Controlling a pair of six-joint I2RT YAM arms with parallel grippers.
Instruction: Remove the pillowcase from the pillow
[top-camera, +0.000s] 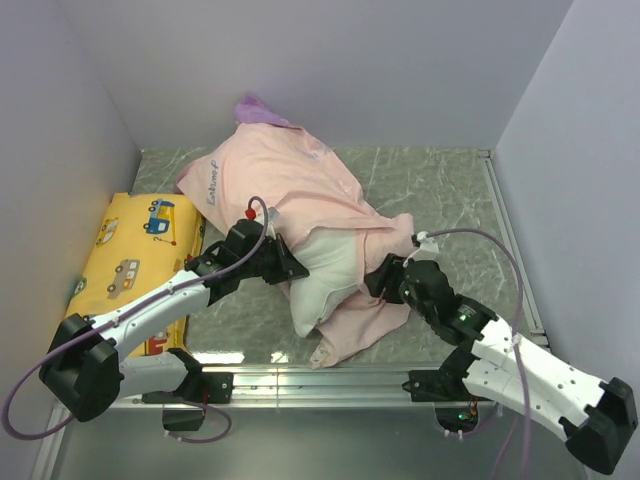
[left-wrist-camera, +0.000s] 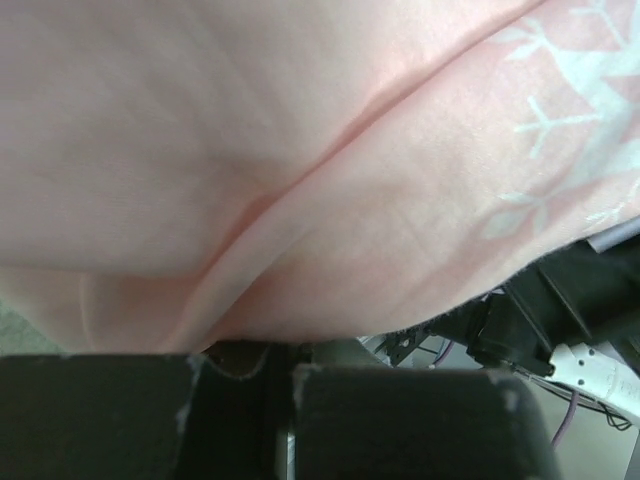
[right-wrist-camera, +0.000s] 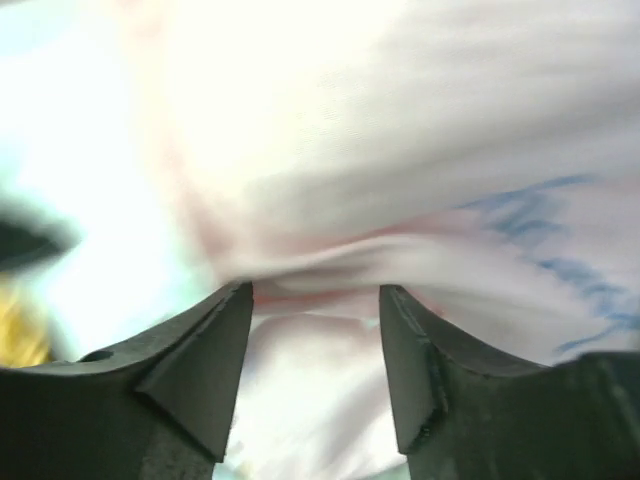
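The pillowcase (top-camera: 290, 185) lies inside out, pale pink, bunched over the far part of the white pillow (top-camera: 325, 272), whose near end sticks out bare. A purple corner shows at the back. My left gripper (top-camera: 292, 268) is at the pillow's left side, where the pink hem crosses it. In the left wrist view it (left-wrist-camera: 245, 355) is shut, with a crease of the pillowcase (left-wrist-camera: 330, 200) running down into its tips. My right gripper (top-camera: 380, 280) is at the hem on the right. In the right wrist view it (right-wrist-camera: 315, 290) is open, with a fold of the pillowcase (right-wrist-camera: 330, 250) across its tips.
A yellow vehicle-print cushion (top-camera: 135, 260) lies at the left, under the left arm. Walls close in the left, back and right sides. A metal rail (top-camera: 320, 380) runs along the near edge. Green marbled tabletop (top-camera: 440, 190) shows to the right of the pillow.
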